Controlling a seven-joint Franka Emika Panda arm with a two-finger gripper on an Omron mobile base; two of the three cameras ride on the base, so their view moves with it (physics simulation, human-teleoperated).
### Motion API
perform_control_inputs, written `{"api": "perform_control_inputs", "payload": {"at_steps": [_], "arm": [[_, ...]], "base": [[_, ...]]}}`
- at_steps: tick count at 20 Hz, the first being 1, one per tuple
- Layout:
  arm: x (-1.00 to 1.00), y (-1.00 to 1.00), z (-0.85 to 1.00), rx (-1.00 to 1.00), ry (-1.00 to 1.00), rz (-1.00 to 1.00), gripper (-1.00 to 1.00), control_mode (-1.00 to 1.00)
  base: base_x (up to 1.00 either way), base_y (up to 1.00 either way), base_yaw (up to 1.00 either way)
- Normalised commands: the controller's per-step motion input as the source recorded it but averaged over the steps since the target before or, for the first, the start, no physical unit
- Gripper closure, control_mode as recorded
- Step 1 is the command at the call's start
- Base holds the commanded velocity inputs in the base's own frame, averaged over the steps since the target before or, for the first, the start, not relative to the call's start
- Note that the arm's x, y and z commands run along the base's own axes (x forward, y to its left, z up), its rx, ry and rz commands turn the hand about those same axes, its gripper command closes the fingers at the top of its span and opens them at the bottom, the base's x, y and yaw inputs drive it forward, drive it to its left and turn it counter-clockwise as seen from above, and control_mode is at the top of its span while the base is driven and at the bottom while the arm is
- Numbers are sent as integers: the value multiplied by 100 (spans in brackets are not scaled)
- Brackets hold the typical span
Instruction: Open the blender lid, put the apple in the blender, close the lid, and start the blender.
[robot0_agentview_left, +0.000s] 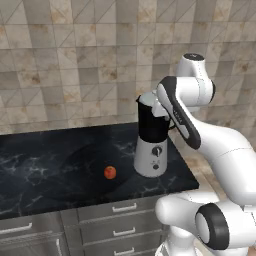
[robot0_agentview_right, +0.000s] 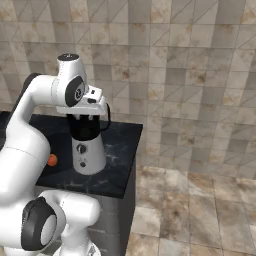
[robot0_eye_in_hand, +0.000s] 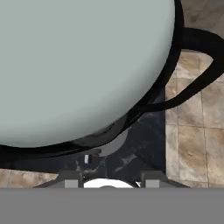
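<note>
The blender (robot0_agentview_left: 151, 158) (robot0_agentview_right: 88, 154) stands near the right end of the dark counter, a silver base with a black dial under a dark jar. My gripper (robot0_agentview_left: 153, 106) (robot0_agentview_right: 88, 113) comes down from above onto the jar's top. The pale grey blender lid (robot0_agentview_left: 146, 100) (robot0_eye_in_hand: 78, 65) sits right under the hand, with the jar's black rim and handle (robot0_eye_in_hand: 199, 61) showing around it. The jaws look open and empty; the fingertips themselves are hidden. The red-orange apple (robot0_agentview_left: 110, 172) (robot0_agentview_right: 52, 160) lies on the counter left of the blender base, apart from it.
The black marble counter (robot0_agentview_left: 45, 160) ends just right of the blender, with tan tiled floor (robot0_agentview_right: 200, 200) beyond. Grey drawers (robot0_agentview_left: 120, 220) sit below its front edge. A tiled wall (robot0_agentview_left: 75, 60) rises close behind the blender.
</note>
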Motion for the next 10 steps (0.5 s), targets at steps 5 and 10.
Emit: {"api": "perform_control_inputs", "payload": {"at_steps": [5, 10], "arm": [[-3, 0, 0, 0, -1, 0, -100, 100], [0, 0, 0, 0, 0, 0, -100, 100]], "base": [[-7, 12, 0], [-7, 44, 0]]}}
